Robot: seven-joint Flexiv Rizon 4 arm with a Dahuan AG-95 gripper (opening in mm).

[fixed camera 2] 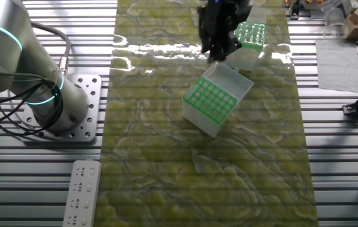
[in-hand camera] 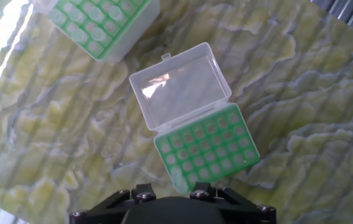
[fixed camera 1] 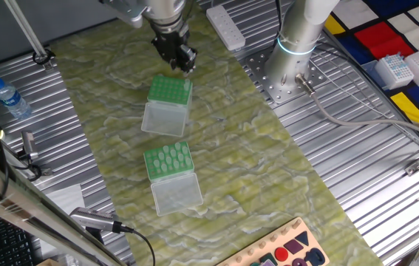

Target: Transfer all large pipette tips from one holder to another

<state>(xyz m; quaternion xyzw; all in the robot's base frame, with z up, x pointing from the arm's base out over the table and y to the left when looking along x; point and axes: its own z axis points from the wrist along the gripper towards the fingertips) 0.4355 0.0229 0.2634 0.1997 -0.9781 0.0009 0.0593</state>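
- Two green-topped boxes on the worktop [fixed camera 1: 283, 185], which has a yellow-green marbled mat w/ ribbed metal either side.
- Near box [fixed camera 1: 168, 106] sits upper-centre of one fixed view, just below the gripper [fixed camera 1: 181, 61]; clear lid hinged open toward lower frame. In the other fixed view it's mid-frame [fixed camera 2: 215, 99]; in hand view centre-right [in-hand camera: 208, 147], lid [in-hand camera: 179, 84] laid flat toward upper left.
- Far box [fixed camera 1: 171, 176] is lower-centre in one fixed view, lid also open, well apart from the near box. Its holes show pale ovals = large pipette tips [fixed camera 1: 168, 158] seated in the rack. Seen again top right of the other fixed view [fixed camera 2: 249, 39], upper left of hand view [in-hand camera: 95, 22].
- Racked tips: whitish, translucent; only open round tops show, so long axis runs down into the box, points hidden below the green plate. Taper can't be seen.
- Near box: most holes look empty; one whitish tip [in-hand camera: 180, 179] hangs from the gripper, over lower-left edge of its grid in hand view, blurred.
- Gripper: black, hovering above near box's edge. Fingertips hidden in hand view, small elsewhere; it's pinching the one whitish tip.
- Arm base [fixed camera 2: 33, 75] left of the other fixed view; power strip [fixed camera 2: 81, 192] lower left; water bottle [fixed camera 1: 9, 97] left edge of one fixed view.
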